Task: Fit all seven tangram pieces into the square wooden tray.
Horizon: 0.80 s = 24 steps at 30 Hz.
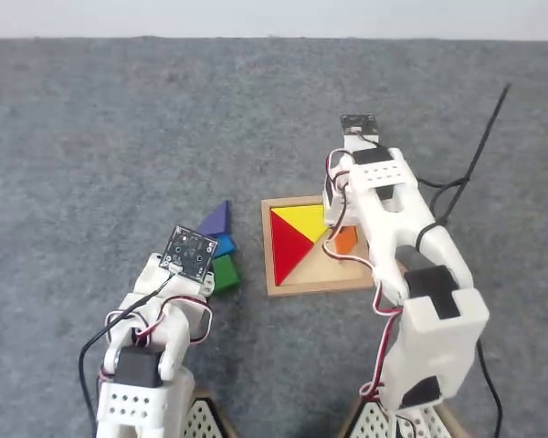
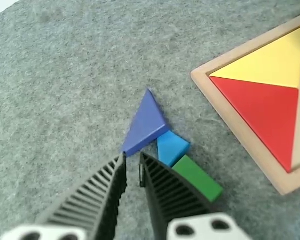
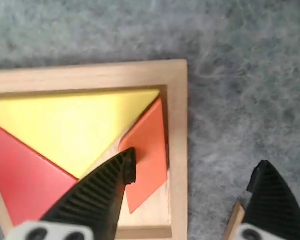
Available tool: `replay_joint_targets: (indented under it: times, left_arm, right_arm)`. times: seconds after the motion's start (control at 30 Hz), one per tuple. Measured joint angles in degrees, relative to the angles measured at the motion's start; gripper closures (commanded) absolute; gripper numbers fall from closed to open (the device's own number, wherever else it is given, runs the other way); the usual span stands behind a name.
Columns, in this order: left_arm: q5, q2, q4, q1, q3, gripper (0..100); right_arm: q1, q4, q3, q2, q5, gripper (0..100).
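Note:
The square wooden tray holds a yellow triangle, a red triangle and an orange piece. In the right wrist view the orange piece lies slightly askew between the yellow triangle and the tray wall. My right gripper hangs open above it, holding nothing. A purple triangle, a blue piece and a green block lie together on the carpet to the left of the tray. My left gripper sits just short of the purple triangle, its fingers a narrow gap apart.
Grey carpet covers the table, with bare room behind and to the left of the loose pieces. The right arm stretches over the tray's right side. A black cable runs off to the back right.

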Motion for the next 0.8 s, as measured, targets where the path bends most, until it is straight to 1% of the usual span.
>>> replay_joint_targets:
  times: [0.23,0.4,0.57,0.67,0.8]
  left_arm:
    - [0.0,0.0,0.0,0.0,0.0,95]
    - [0.0,0.0,0.0,0.0,0.0,95]
    - [0.0,0.0,0.0,0.0,0.0,95]
    - [0.0,0.0,0.0,0.0,0.0,95]
    - [0.0,0.0,0.0,0.0,0.0,95]
  right_arm:
    - [2.46,0.18,-5.27,4.57,1.67,64.9]
    - [2.55,0.18,-9.41,6.68,3.52,64.9]
    - [2.55,0.18,-10.46,6.59,4.66,64.9]
    - [2.81,0.18,-10.29,2.99,4.66,64.9]
    - [2.73,1.93,-5.54,-6.95,7.56,64.9]
